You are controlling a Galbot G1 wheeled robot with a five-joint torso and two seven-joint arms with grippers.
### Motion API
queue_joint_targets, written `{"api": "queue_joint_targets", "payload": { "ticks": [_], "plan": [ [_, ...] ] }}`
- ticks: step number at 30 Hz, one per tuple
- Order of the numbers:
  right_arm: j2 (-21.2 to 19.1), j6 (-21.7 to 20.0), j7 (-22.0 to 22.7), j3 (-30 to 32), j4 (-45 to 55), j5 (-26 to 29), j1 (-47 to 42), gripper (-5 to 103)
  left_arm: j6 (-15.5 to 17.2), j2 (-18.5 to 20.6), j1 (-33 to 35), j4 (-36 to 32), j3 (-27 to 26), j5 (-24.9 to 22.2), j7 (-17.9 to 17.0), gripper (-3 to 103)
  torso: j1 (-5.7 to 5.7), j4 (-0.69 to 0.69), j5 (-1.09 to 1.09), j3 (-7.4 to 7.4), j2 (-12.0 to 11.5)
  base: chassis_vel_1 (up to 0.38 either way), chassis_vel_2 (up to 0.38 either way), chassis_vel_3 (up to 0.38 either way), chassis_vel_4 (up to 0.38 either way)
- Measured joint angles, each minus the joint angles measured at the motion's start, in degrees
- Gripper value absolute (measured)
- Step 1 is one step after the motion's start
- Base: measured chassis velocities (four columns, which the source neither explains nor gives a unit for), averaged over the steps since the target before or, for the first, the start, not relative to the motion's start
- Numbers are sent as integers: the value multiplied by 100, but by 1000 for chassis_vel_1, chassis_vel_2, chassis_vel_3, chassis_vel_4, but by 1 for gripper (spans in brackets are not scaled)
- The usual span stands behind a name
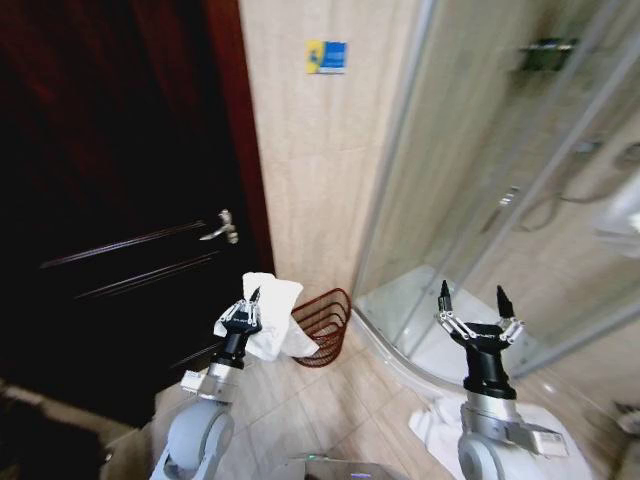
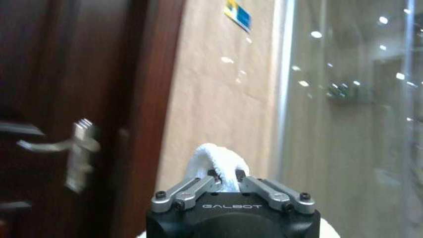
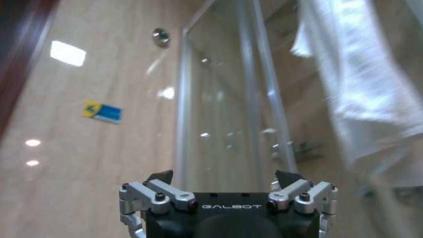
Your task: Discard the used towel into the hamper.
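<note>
The left gripper (image 1: 248,308) is pinching the white towel (image 1: 272,318) with its fingers pressed together on a fold, and the cloth is hanging beside and partly in front of the hamper (image 1: 328,325), which is standing on the floor (image 1: 330,410) at the foot of the tiled wall (image 1: 310,180), between the dark door (image 1: 110,200) and the shower glass (image 1: 470,190). The pick-up looks done; the carry seems nearly finished, and what is left is getting the towel over the hamper's rim and letting go. The towel does not yet appear to be inside the basket. The right gripper (image 1: 473,300) is waiting with fingers spread, raised near the glass and well apart from the hamper. Room is tight: door frame on one side, the shower's curved sill (image 1: 385,345) on the other, so the open approach is from the floor side.
</note>
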Motion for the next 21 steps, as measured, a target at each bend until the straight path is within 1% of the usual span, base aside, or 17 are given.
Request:
{"api": "queue_joint_targets", "payload": {
  "ticks": [7, 10, 13, 16, 18, 21],
  "plan": [
    [29, 3, 67, -12, 35, -81, 36, 100, -13, -4, -75, 135, -30, 50, 17, 6, 0, 0, 1, 0, 0, -118, -120, -142, -112],
    [53, -17, 84, -19, 38, -114, -28, 100, -98, 18, -144, 236, -80, 3, 34, 6, 0, 0, 1, 0, 0, -125, -134, -119, -123],
    [58, -32, 94, -32, 22, -162, -77, 100, -310, 6, -225, 459, -90, -76, 44, 6, 0, -2, 1, 0, 0, -117, -90, -124, -107],
    [59, -32, 98, -65, 28, -182, -83, 100, -340, 2, -259, 547, -80, -79, 64, 6, 0, -1, 1, 0, 0, -71, -64, -95, -63],
    [58, 25, 97, -115, 59, -186, -111, 100, -395, 2, -373, 687, -52, -79, 112, 6, 0, 1, 1, 0, 0, 0, 0, 0, 0],
    [54, 70, 94, -108, 73, -158, -135, 100, -417, 10, -456, 774, -24, -91, 139, 6, -1, 2, 0, 0, 0, 0, 0, 0, 0]
  ]
}}
